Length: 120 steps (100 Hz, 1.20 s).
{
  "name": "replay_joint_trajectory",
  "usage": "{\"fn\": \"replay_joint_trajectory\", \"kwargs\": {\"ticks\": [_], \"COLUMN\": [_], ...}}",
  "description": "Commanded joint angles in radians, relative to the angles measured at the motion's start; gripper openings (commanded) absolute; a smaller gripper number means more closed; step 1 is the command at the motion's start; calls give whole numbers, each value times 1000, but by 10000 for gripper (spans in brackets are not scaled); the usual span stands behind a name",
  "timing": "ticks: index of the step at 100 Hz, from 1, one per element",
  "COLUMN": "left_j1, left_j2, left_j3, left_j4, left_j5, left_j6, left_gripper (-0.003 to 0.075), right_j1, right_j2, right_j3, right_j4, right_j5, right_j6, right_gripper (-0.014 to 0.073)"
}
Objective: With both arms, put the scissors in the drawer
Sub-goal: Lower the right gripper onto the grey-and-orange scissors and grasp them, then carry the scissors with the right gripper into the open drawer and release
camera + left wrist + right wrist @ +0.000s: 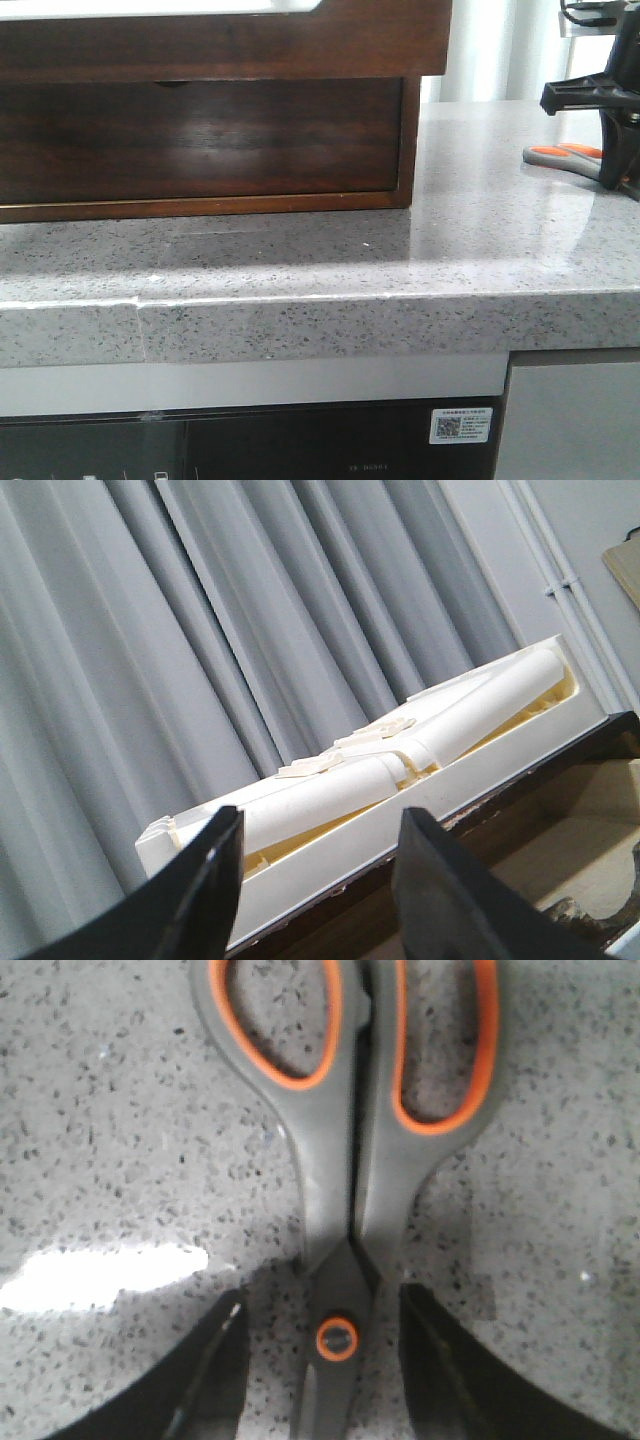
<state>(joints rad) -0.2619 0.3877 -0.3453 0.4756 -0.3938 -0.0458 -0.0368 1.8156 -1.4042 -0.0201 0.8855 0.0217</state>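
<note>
The scissors (345, 1210) lie flat on the speckled grey counter, handles closed, with orange-lined loops and an orange pivot. My right gripper (320, 1355) is open and low over them, one finger on each side of the pivot with gaps on both sides. In the front view the scissors (562, 155) lie at the far right under the right gripper (622, 165). The drawer (220, 45), dark brown with a white top strip, is at the upper left. My left gripper (320, 880) is open and empty, facing a white moulded part (420, 745) above a dark brown edge.
A lower dark drawer front (200, 140) with a half-round notch sits under the drawer in the wooden cabinet. The counter (300, 270) has a front edge with a seam at the left. Grey curtains (200, 630) hang behind.
</note>
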Motion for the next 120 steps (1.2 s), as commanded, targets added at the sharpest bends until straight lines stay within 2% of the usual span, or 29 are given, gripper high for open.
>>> {"fn": "replay_joint_trajectory", "kwargs": {"ticks": [1, 17, 37, 50, 63, 71, 82, 120], "left_j1": [-7, -7, -7, -7, -7, -7, -7, -7], "left_j2": [5, 5, 5, 5, 5, 5, 5, 5], "left_j3": [-28, -28, -28, -28, -28, -28, -28, -28], "left_j4": [-26, -26, -26, -26, -26, -26, -26, -26], "left_j5": [-59, -59, -59, -59, -59, -59, -59, -59], "left_j6": [-12, -12, -12, -12, -12, -12, -12, -12], "left_gripper": [307, 307, 307, 307, 307, 307, 307, 307], "right_j1": [-5, -5, 8, 42, 92, 142, 213, 575], "right_j2": [-53, -157, -354, -473, -576, -617, -636, -585], "right_j3": [-18, -18, -18, -18, -18, -28, -63, -189], "right_j4": [-17, -17, -7, 28, 138, 229, 304, 314], "right_j5": [11, -14, -86, -134, -190, -202, -179, -180], "right_j6": [-2, -5, -79, -191, -329, -452, -534, -732], "right_gripper": [-124, -124, -124, -124, -124, -124, -124, -124]}}
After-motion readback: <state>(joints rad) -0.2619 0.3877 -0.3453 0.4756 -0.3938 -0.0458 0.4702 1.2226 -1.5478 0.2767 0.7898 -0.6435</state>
